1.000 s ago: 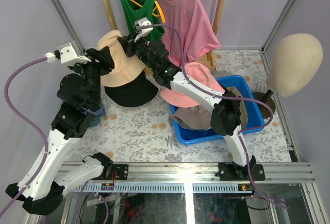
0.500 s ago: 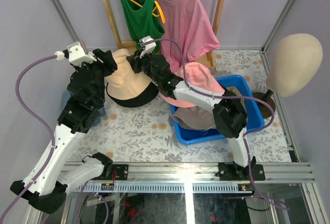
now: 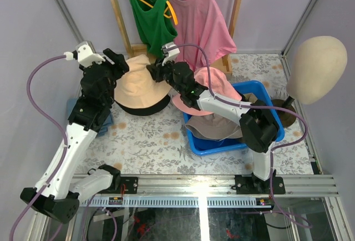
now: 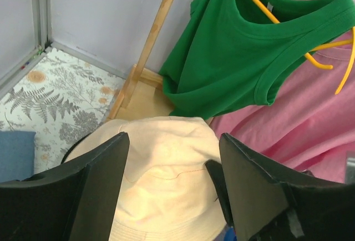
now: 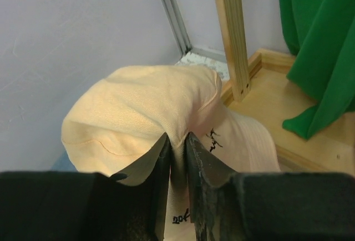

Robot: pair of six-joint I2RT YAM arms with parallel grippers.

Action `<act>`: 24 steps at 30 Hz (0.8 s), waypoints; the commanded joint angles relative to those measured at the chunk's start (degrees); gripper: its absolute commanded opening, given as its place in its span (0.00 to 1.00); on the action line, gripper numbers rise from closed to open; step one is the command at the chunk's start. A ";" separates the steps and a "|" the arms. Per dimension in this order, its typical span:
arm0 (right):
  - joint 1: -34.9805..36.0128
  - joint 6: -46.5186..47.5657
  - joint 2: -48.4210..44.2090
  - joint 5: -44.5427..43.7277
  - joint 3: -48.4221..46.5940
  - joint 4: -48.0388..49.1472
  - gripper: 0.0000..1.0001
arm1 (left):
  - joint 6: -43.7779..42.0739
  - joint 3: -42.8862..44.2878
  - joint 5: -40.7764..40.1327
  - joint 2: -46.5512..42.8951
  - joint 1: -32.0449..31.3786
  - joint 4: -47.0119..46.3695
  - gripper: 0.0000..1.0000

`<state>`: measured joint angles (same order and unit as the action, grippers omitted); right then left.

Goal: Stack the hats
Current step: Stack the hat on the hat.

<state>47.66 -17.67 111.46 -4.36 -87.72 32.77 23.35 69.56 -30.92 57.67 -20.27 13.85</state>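
A beige bucket hat (image 3: 136, 83) lies over a black hat (image 3: 147, 108) at the back left of the table. My right gripper (image 3: 153, 72) is shut on a fold of the beige hat's fabric (image 5: 138, 108), pinched between its fingers (image 5: 177, 152). My left gripper (image 3: 118, 66) is open and hovers just above the beige hat (image 4: 161, 180), one finger (image 4: 83, 196) on each side. A pink hat (image 3: 213, 83) and a grey-taupe hat (image 3: 213, 126) sit in the blue bin (image 3: 266, 136). A blue cloth (image 3: 105, 120) lies under my left arm.
A cream mannequin head (image 3: 316, 69) stands at the right. A green shirt (image 3: 147, 14) and a pink shirt (image 3: 202, 19) hang on a wooden rack (image 3: 113, 3) right behind the hats. Enclosure walls close in at the left and back.
The beige hat has come down and to the right onto the black hat, covering most of it. Both grippers moved right with it.
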 commanded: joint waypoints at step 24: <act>-0.33 0.73 -3.34 11.88 -1.82 -8.16 0.48 | 30.98 -11.50 26.19 5.03 23.06 -1.81 0.84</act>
<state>47.57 -18.61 110.93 5.76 -88.01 25.45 49.12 59.59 -8.69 62.74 1.17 14.09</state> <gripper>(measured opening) 0.472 0.830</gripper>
